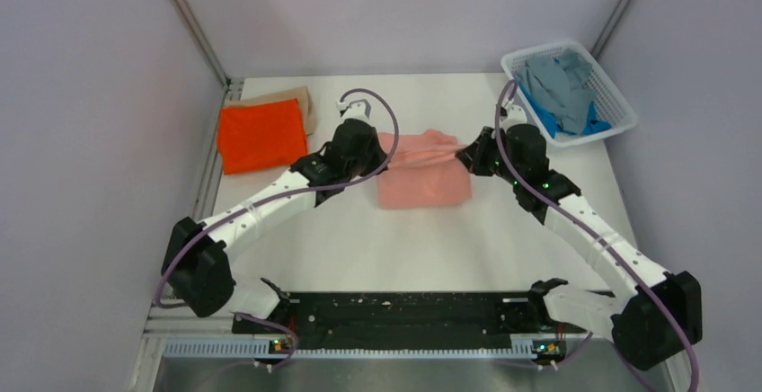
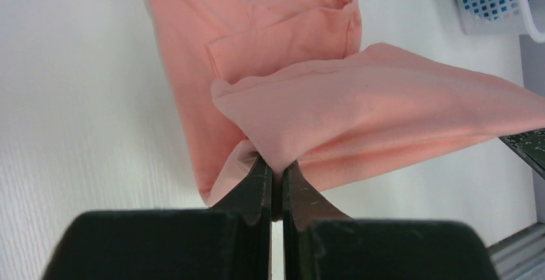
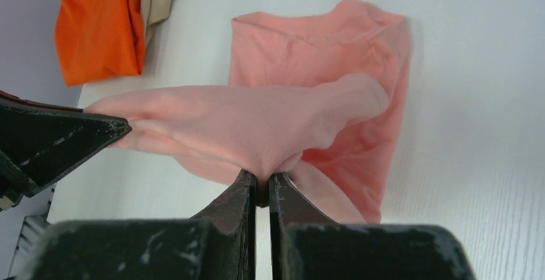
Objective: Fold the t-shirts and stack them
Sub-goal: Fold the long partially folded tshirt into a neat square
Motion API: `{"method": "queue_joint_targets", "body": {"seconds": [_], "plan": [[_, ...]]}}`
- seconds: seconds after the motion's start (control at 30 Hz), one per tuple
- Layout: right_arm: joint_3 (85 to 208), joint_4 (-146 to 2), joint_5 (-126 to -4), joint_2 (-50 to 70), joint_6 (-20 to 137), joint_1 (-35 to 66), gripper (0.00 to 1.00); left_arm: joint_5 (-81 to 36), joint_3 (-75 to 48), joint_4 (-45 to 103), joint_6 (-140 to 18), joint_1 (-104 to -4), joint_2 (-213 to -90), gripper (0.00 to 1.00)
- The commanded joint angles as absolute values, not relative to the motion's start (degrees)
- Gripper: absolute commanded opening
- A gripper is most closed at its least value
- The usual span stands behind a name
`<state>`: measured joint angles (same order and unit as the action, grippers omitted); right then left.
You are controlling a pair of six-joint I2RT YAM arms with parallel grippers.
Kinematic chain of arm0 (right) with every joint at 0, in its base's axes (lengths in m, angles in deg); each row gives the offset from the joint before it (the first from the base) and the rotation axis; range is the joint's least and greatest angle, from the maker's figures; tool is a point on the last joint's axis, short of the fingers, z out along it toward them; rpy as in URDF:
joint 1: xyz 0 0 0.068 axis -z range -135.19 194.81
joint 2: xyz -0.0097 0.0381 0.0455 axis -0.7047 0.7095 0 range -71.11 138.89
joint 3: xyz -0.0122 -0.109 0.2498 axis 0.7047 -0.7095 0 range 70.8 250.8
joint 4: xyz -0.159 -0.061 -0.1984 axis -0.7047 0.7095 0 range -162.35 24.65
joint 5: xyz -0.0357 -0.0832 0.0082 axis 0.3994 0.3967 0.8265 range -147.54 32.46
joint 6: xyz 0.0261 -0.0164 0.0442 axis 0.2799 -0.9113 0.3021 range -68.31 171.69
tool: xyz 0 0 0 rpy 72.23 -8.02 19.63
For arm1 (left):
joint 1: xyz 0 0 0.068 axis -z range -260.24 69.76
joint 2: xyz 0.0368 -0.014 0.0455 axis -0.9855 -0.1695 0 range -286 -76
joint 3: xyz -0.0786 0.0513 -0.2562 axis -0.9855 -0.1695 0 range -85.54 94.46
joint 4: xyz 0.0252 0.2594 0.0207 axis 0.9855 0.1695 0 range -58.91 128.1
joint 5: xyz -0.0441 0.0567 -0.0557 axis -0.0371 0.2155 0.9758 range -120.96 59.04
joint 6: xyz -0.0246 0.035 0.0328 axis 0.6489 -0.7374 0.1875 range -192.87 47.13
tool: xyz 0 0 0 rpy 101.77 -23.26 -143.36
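Your left gripper (image 2: 276,167) has its two fingers pressed together, pinching a fold of the salmon pink t-shirt (image 1: 422,185) at the shirt's left side. Your right gripper (image 3: 260,180) is clamped in the same way on the same shirt, at its right side. The two grippers face each other across the middle of the white table (image 1: 431,248).

Between them the held edge is raised off the table and pulled into a taut, slightly wrinkled band of cloth. The rest of the shirt lies flat on the table beneath and on the near side of that band, towards the arm bases. From the wrist views, each pinch takes only a small bunch of cloth at the fingertips.

To the left of your left arm, at the far left of the table, an orange t-shirt (image 1: 262,134) lies folded on a tan t-shirt (image 1: 296,100), whose far edge shows beyond it. At the far right corner a white mesh basket (image 1: 620,113) holds a crumpled grey t-shirt (image 1: 557,82) over a blue t-shirt (image 1: 542,115), apart from both grippers.
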<state>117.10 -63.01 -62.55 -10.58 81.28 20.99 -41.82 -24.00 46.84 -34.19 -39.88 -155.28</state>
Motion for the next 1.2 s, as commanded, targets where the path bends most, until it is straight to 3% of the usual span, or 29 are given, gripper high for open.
{"method": "queue_joint_targets", "body": {"seconds": [0.0, 0.33, 0.6, 0.63, 0.67, 0.7, 0.73, 0.77, 0.83, 0.87, 0.9, 1.17], "plan": [[123.62, -69.99, -60.10, -6.07, 77.80, 24.24, 0.00, -46.41, -18.03, 48.18, -38.46, -42.63, -158.26, 0.00], [127.53, -78.13, -68.61, 8.42, 78.43, 29.60, 0.00, -44.11, -10.47, 49.68, -38.33, -49.27, -170.21, 0.00], [131.07, -83.85, -67.68, 20.82, 79.16, 31.84, 0.00, -39.66, -1.06, 50.15, -38.87, -53.17, -183.73, 0.02], [132.25, -84.16, -68.15, 23.11, 79.14, 32.21, 0.04, -39.13, 0.26, 50.34, -38.88, -53.70, -185.84, 0.07], [134.04, -84.10, -69.04, 26.42, 79.21, 32.65, 0.06, -38.08, 2.33, 50.91, -39.16, -54.18, -187.13, 0.19], [136.29, -83.32, -69.79, 28.56, 79.31, 32.87, 0.11, -38.03, 4.08, 52.05, -39.39, -54.63, -188.28, 0.43], [138.77, -81.59, -70.05, 30.55, 79.31, 32.93, 0.23, -38.59, 5.90, 52.96, -39.56, -55.09, -189.16, 0.73], [141.63, -79.72, -70.56, 31.95, 78.61, 32.96, 0.38, -38.96, 7.66, 54.11, -40.00, -55.50, -189.94, 0.95], [145.86, -76.41, -72.00, 32.85, 77.64, 32.95, 0.71, -38.71, 10.67, 56.35, -40.81, -56.26, -190.37, 0.99], [146.35, -76.20, -72.39, 32.11, 77.24, 32.94, 0.94, -38.18, 11.49, 57.21, -41.37, -56.39, -190.07, 0.99], [145.82, -76.70, -72.47, 30.75, 77.15, 32.87, 0.98, -37.70, 11.55, 57.64, -41.88, -56.42, -189.44, 0.99], [126.45, -81.26, -70.05, 12.85, 76.74, 32.96, 0.99, -24.94, -1.38, 49.06, -40.82, -56.43, -185.34, 0.99]]}}
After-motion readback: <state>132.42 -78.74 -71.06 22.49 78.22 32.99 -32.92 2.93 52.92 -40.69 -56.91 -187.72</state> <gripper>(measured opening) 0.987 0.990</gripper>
